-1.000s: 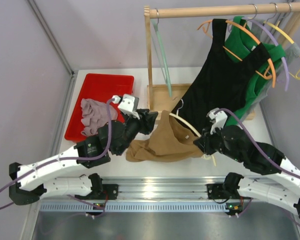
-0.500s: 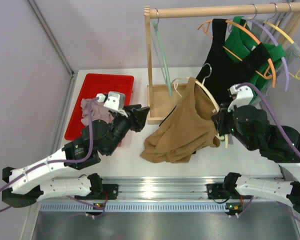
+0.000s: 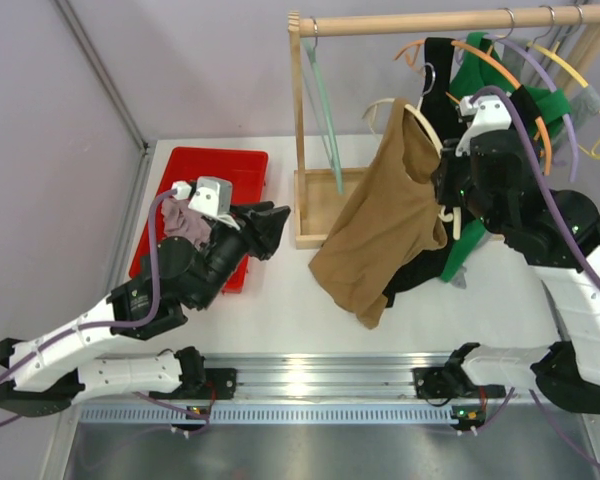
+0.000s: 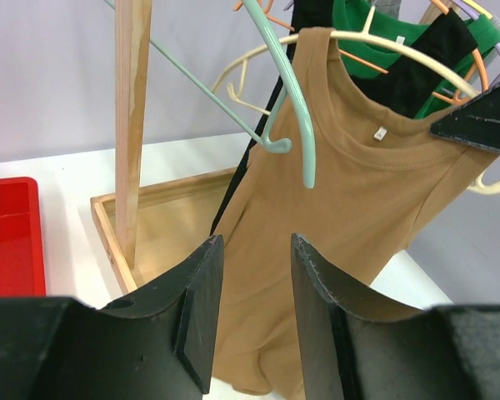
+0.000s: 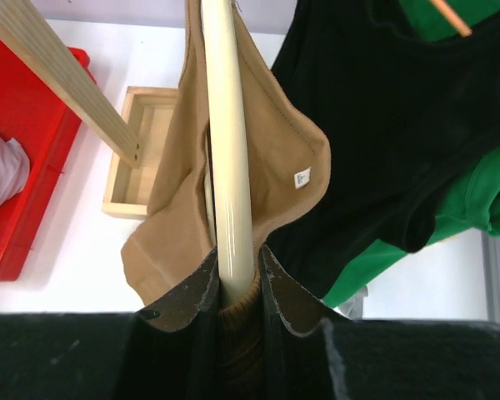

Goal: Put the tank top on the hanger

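Two claws show in the top view. The left claw (image 3: 267, 229) hovers above the desk (image 3: 280, 305), its jaws apart and empty, with a red tray (image 3: 208, 165) holding a mauve cloth (image 3: 178, 224) just behind it. Well off to its right, the right claw (image 3: 448, 203) is raised and clamped on the cream hanger (image 3: 418, 118). The tank top (image 3: 388, 230) is draped over that hanger, hanging down and leftward from the claw clear of the desk. A wooden rail (image 3: 430, 21) runs above the claw, and a black garment (image 3: 438, 58) and a green garment (image 3: 492, 88) hang close behind it.

From the left wrist, the left claw (image 4: 250, 317) has both fingers (image 4: 197, 321) spread with nothing between them. Ahead of the claw the tank top (image 4: 358, 200) hangs on the hanger (image 4: 383, 46), neckline up. A pale green hanger (image 4: 287, 83) dangles nearer, and a wooden post (image 4: 133, 125) stands ahead to the left.

From the right wrist, the right claw (image 5: 237, 292) is closed tight on the hanger (image 5: 225, 125), whose bar runs straight out from the jaws. The tank top (image 5: 283, 167) wraps the bar on both sides, bunching down between the fingers. The black garment (image 5: 383, 150) lies just right of the claw.
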Robot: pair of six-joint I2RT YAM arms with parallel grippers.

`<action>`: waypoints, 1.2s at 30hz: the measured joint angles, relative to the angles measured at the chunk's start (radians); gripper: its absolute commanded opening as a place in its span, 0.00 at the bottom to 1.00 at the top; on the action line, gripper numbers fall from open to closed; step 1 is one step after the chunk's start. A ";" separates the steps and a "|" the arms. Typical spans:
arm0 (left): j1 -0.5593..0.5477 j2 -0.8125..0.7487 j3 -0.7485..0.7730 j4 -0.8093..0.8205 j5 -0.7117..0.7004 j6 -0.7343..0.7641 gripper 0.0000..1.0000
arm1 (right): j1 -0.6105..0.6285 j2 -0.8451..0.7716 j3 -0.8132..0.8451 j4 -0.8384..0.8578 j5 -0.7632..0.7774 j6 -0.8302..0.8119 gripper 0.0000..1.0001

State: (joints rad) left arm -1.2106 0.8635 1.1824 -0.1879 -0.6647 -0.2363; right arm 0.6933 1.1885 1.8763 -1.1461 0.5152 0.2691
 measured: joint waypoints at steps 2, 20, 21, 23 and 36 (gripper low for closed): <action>0.000 -0.004 0.000 -0.002 0.004 0.001 0.43 | -0.020 0.014 0.035 0.000 -0.027 -0.026 0.00; 0.000 -0.017 0.027 -0.024 0.041 0.005 0.42 | -0.213 0.127 0.268 0.069 -0.201 -0.188 0.00; 0.000 -0.017 0.028 -0.025 0.043 0.005 0.42 | -0.221 0.130 0.271 0.073 -0.210 -0.195 0.00; 0.000 -0.017 0.028 -0.027 0.044 0.007 0.42 | -0.239 0.134 0.272 0.084 -0.223 -0.203 0.00; 0.000 -0.011 0.032 -0.046 0.047 0.011 0.42 | -0.357 0.190 0.284 0.136 -0.328 -0.225 0.00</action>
State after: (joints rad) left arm -1.2106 0.8524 1.2144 -0.2337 -0.6178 -0.2253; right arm 0.3367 1.3785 2.1601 -1.0103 0.1867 0.0444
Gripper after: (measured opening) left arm 0.419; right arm 0.172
